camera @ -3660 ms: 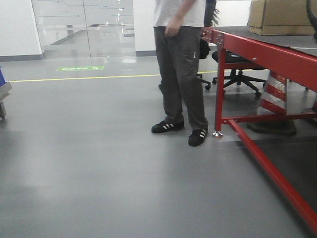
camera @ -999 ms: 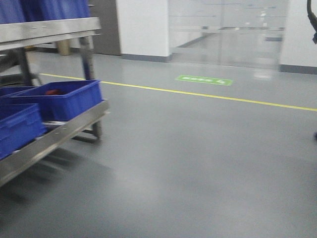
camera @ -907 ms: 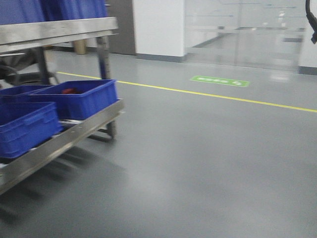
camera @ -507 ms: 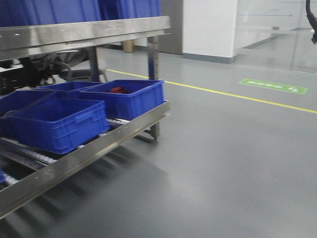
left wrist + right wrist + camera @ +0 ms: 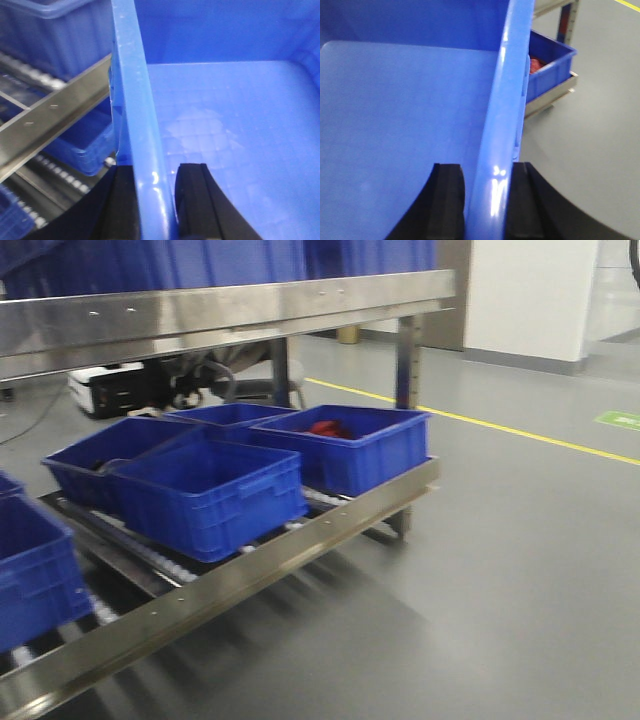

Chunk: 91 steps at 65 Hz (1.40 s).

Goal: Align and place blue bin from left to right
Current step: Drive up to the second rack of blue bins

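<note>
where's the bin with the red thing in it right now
Front view: the red-item bin sits at the right end of the rack's lower shelf, beside the steel post, another blue bin just left of it.

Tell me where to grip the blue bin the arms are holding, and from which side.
Grip the blue bin by the top rims of its two opposite side walls, coming down from above, one finger inside and one outside. The walls are thin, upright and lipped, so they fit the jaws. The left claw and right claw are shut on them this way.
</note>
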Motion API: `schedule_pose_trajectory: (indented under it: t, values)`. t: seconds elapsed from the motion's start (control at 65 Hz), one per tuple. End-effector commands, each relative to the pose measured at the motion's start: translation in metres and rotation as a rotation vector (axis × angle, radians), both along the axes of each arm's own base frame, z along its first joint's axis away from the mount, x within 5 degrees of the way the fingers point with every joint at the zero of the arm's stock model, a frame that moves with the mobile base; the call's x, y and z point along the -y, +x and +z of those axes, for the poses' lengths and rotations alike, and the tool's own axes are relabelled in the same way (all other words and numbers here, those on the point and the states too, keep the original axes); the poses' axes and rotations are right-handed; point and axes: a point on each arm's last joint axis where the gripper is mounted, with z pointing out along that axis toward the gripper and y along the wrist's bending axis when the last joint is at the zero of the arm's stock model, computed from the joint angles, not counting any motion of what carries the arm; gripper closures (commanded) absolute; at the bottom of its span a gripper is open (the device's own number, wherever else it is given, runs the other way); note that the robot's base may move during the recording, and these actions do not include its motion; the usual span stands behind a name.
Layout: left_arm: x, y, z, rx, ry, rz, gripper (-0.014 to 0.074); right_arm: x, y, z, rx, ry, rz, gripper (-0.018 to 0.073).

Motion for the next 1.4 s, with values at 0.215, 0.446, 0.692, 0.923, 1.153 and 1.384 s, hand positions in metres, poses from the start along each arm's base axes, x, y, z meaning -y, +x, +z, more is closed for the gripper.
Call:
schedule_pose_trajectory:
  t: [0.215,0.446,0.692,0.923,1.153,1.384]
  values:
    - [0.0015,-0.0085,0.0204,0.122,-0.038,-0.021,0.0708,-0.0017,-0.0072,0.0215,0.141,0.042,0.026,0.0620]
    - [0.0015,-0.0085,0.0204,0.122,-0.038,-0.021,0.0708,-0.0017,-0.0072,0.0215,0.141,0.042,0.026,0.0620]
    - [0.0015,-0.0085,0.0204,0.122,-0.038,-0.021,0.0708,-0.0017,-0.0072,0.0215,0.141,0.042,0.026,0.0620]
    - [0.0015,-0.0085,0.0204,0.122,-0.038,-0.021,0.0708,-0.0017,-0.0072,0.0215,0.141,0.042,0.026,0.0620]
    - [0.0015,-0.0085,0.0204,0.122,-0.038,-0.021,0.0708,-0.0017,-0.0072,0.0215,0.141,0.042,0.026,0.0620]
    - [0.0015,-0.0085,0.0204,0.122,-0.038,-0.021,0.0708,-0.0017,-0.0072,0.0215,0.141,0.042,0.026,0.0620]
